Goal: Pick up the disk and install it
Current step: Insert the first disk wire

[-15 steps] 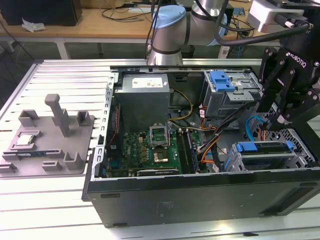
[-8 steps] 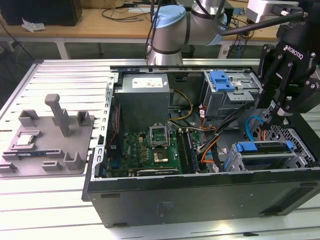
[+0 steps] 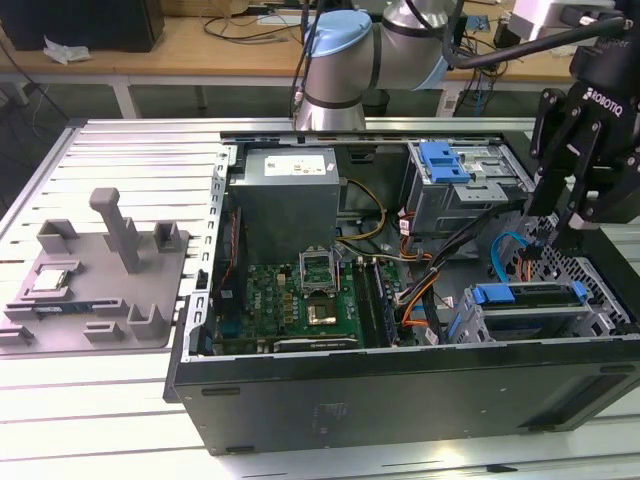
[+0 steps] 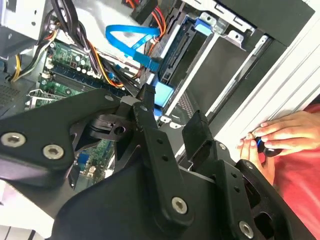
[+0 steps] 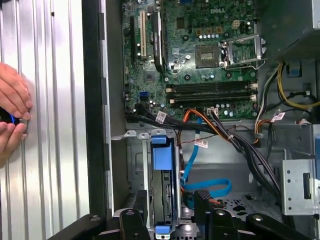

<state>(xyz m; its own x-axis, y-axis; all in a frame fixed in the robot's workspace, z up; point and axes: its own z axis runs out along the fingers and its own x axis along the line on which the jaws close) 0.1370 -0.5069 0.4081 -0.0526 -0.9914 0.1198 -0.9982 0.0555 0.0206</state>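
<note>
While your jaws stand apart just above the drive cage [image 3: 600, 305], the 1 disk [image 5: 162, 200] sits on edge in that cage, lined up between your 2 fingers [image 5: 207, 212]. 1 blue cable [image 5: 206, 187] loops beside the cage. Past its outer wall, a person's hand [image 5: 12, 115] rests on the desk [image 5: 55, 150].

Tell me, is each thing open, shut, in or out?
computer case, open, side panel off
disk, slotted in the drive cage
gripper, fingers open, holding nothing
socket cover, flipped open
</note>
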